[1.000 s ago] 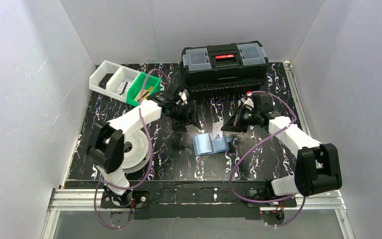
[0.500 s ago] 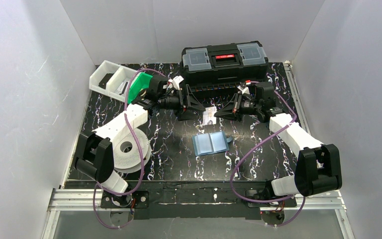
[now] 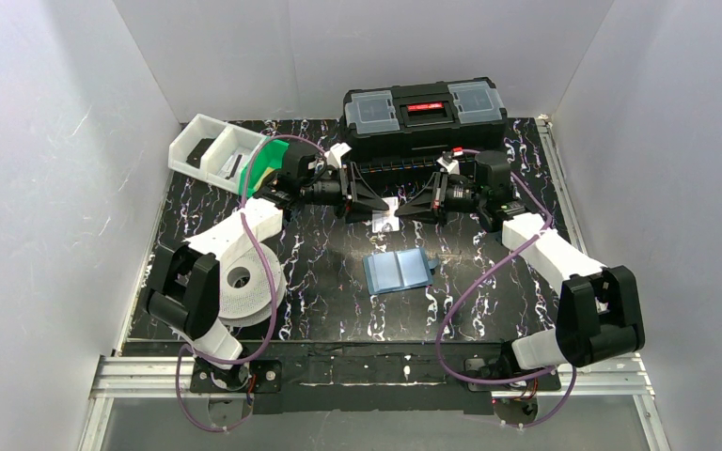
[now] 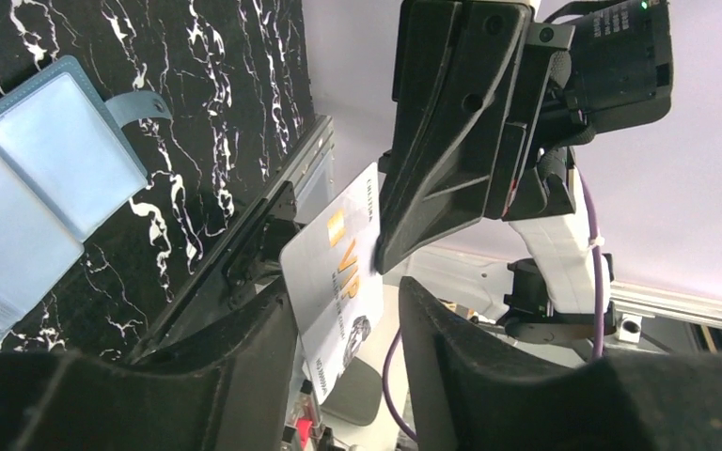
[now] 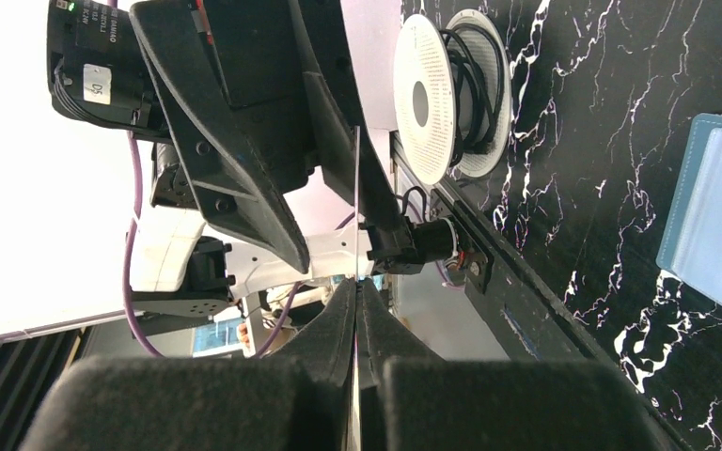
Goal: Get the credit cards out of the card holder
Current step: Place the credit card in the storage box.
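Observation:
The blue card holder (image 3: 399,271) lies open and flat on the black marbled table, with pale clear sleeves (image 4: 38,197) (image 5: 719,225). Above and behind it, a white credit card (image 3: 387,214) printed "VIP" in gold (image 4: 334,272) hangs in the air. My right gripper (image 3: 402,210) (image 5: 357,285) is shut on one end of it; the card shows edge-on (image 5: 355,178) in the right wrist view. My left gripper (image 3: 376,209) (image 4: 348,296) faces it from the left. Its jaws straddle the card's other end, with a gap still showing on one side.
A large black toolbox (image 3: 425,117) stands at the back just behind both grippers. A green bin (image 3: 268,167) and white bins (image 3: 209,146) sit at the back left. A white cable spool (image 3: 244,282) (image 5: 437,99) rests beside the left arm's base.
The right gripper lifted the card up and back from the holder. The left gripper swung up to meet it, and its jaws have narrowed round the card's free end.

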Robot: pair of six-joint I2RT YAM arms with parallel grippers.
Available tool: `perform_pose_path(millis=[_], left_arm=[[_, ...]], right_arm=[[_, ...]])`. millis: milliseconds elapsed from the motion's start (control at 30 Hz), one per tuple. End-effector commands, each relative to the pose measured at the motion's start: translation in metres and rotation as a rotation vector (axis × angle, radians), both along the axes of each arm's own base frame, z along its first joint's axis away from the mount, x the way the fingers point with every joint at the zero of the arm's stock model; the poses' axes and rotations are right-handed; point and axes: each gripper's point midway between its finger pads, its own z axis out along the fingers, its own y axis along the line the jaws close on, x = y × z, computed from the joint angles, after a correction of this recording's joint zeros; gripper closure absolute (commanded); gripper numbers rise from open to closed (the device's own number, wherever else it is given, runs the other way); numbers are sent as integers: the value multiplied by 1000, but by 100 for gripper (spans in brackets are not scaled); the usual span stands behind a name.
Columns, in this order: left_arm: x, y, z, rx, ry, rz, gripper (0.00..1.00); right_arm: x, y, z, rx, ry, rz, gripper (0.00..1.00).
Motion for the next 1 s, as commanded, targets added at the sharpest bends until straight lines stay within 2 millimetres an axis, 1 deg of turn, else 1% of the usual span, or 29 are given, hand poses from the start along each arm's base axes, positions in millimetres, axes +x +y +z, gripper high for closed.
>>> perform_pose_path(millis=[0, 67, 100, 133, 167, 233, 267, 300, 367, 433, 467, 533, 600, 733, 767, 833, 933, 967], left_arm=[[-5, 0, 10, -52, 7, -34, 75], [-5, 0, 10, -51, 11, -31, 93], [-5, 0, 10, -45, 11, -27, 100], [-5, 1, 9, -34, 14, -22, 100], [-5, 2, 8, -18, 9, -16, 100], [-4, 6, 5, 24, -10, 5, 100], [-3, 9, 2, 50, -19, 21, 100], [-3, 14, -1, 86, -16, 36, 100], [1, 26, -7, 161, -28, 75, 100], [7, 42, -9, 233, -39, 122, 100], [13, 53, -9, 272, -54, 160, 100], [24, 78, -10, 370, -73, 230, 100], [37, 111, -13, 503, -89, 312, 100], [68, 188, -15, 788, -125, 490, 100], [76, 209, -18, 863, -120, 529, 100], [94, 239, -15, 975, -151, 597, 100], [124, 287, -19, 1133, -167, 691, 100], [133, 298, -21, 1169, -171, 709, 100]], right_arm=[[2, 7, 25, 46, -79, 33, 99], [2, 7, 25, 40, -86, 31, 99], [1, 7, 24, 30, -85, 30, 97], [2, 6, 22, 12, -87, 24, 86], [2, 5, 20, -8, -90, 17, 73], [2, 4, 18, -42, -104, 8, 42], [1, 3, 16, -60, -102, 3, 28], [1, 1, 14, -80, -105, -6, 18], [1, -2, 11, -121, -123, -16, 2], [1, -6, 6, -159, -126, -30, 2], [2, -8, 3, -182, -131, -40, 2], [2, -12, -3, -227, -134, -53, 2], [0, -18, -11, -278, -127, -63, 2], [-1, -26, -19, -349, -148, -76, 2], [-1, -29, -21, -367, -149, -83, 2], [-2, -33, -27, -402, -148, -87, 2], [-3, -38, -34, -443, -142, -90, 2], [-4, -39, -36, -455, -139, -90, 2]])
